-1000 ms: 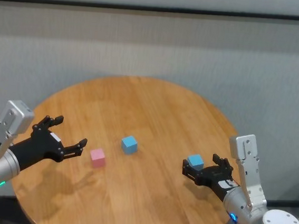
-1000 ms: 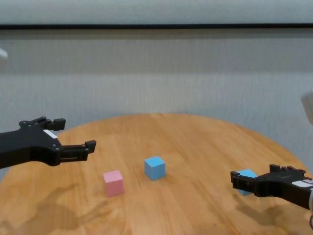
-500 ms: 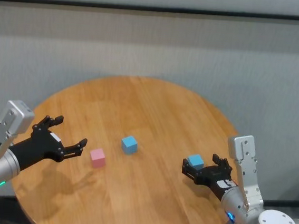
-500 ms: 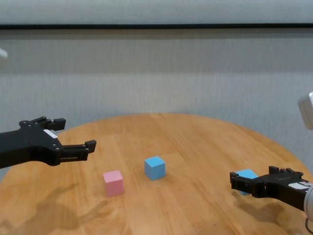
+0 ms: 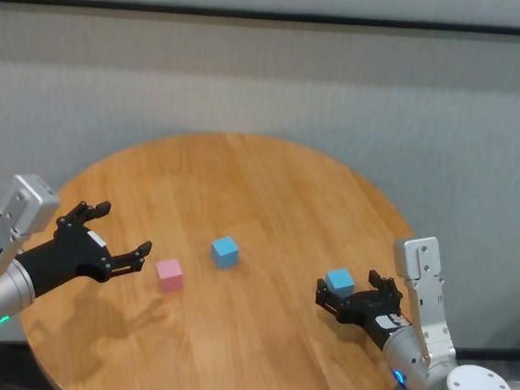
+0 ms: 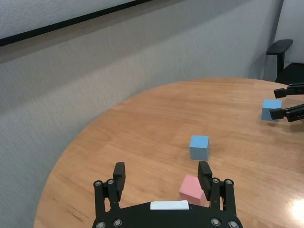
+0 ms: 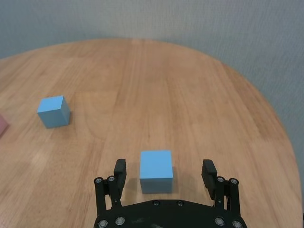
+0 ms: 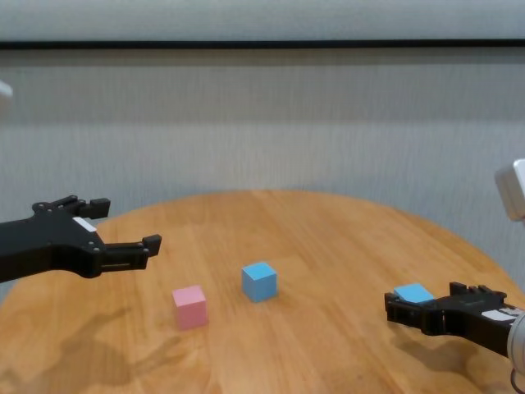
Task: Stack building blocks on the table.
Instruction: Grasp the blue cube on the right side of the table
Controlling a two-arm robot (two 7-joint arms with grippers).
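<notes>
On the round wooden table [image 5: 270, 182] lie three cubes. A pink cube [image 5: 170, 274] lies left of centre, a light blue cube [image 5: 225, 251] at the centre, and a second light blue cube [image 5: 339, 280] at the right. My right gripper [image 5: 347, 291] is open and low over the table, with a finger on either side of that second cube [image 7: 156, 171]; the fingers do not touch it. My left gripper [image 5: 123, 230] is open and empty. It hovers above the table just left of the pink cube [image 6: 192, 189].
The table's rim [image 7: 266, 118] curves close past the right gripper. A grey wall [image 8: 262, 123] stands behind the table. A dark office chair [image 6: 283, 47] shows beyond the far edge in the left wrist view.
My right gripper has sunk a little lower around the right blue cube. The left arm and all three cubes have not moved.
</notes>
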